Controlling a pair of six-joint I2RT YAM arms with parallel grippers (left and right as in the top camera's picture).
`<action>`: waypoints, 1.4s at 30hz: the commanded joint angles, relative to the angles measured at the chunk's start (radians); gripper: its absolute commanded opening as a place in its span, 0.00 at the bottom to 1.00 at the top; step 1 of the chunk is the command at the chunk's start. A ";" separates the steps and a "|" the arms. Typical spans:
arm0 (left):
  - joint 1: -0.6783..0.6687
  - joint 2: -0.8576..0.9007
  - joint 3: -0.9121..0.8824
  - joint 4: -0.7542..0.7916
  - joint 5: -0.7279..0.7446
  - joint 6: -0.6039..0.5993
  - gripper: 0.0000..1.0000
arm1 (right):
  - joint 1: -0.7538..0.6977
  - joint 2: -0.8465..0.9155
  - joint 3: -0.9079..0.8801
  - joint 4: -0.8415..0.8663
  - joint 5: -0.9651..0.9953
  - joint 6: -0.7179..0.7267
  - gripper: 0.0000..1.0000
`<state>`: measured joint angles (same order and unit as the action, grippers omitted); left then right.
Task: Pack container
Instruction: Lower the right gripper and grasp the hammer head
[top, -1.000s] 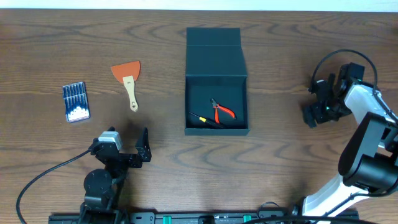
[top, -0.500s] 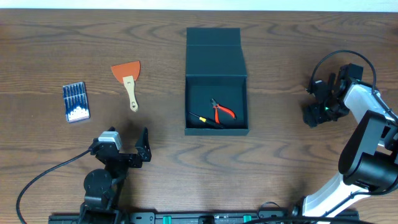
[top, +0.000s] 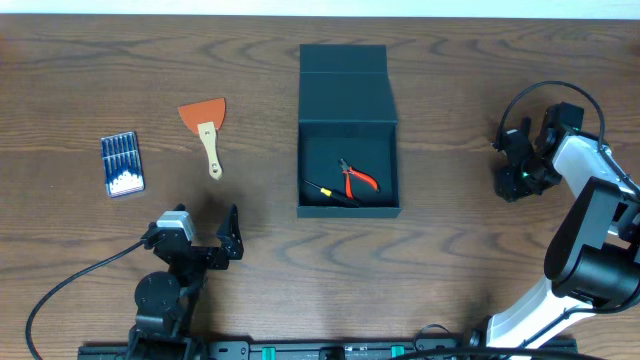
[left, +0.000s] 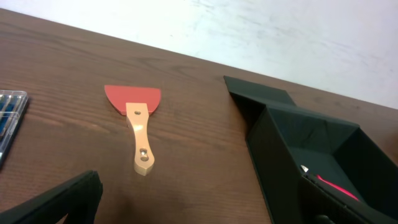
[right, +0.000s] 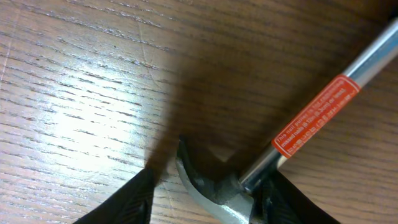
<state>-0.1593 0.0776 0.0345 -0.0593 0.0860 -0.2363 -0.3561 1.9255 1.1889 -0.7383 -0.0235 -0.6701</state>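
At the middle of the surface (top: 450, 60) sits the container (top: 348, 130), a dark teal-black square box with its flap lid folded back flat on the far side. Inside it lie red-handled pliers (top: 358, 179) and, just beside them toward the left wall, a thin dark tool with a yellow tip (top: 325, 190).

Left of the container, well apart from it, a scraper (top: 205, 133) with an orange blade and pale wooden handle lies flat. Farther left is a small blue case of white-tipped bits (top: 122, 165).

Near the front edge, the left gripper (top: 205, 243) hovers well above the surface with its jaws wide and nothing between them.

Off to the right of the container, the right gripper (top: 512, 183) points down at the surface. Its wrist view shows a hammer (right: 292, 134) with a chrome shaft and a red label, and the head lies between the two fingers (right: 124, 202). The jaws stand narrow around the head, but I cannot tell whether they are clamped on it.
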 joint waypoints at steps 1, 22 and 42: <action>-0.003 0.000 -0.016 -0.033 0.007 -0.006 0.99 | -0.011 0.031 -0.005 -0.003 -0.013 0.003 0.41; -0.003 0.000 -0.016 -0.033 0.008 -0.006 0.99 | -0.011 0.031 -0.005 -0.030 -0.012 0.003 0.10; -0.003 0.000 -0.016 -0.033 0.007 -0.006 0.98 | -0.011 0.031 -0.005 -0.043 -0.012 0.003 0.01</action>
<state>-0.1593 0.0776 0.0345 -0.0593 0.0856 -0.2363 -0.3607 1.9251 1.2064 -0.7647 0.0151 -0.6693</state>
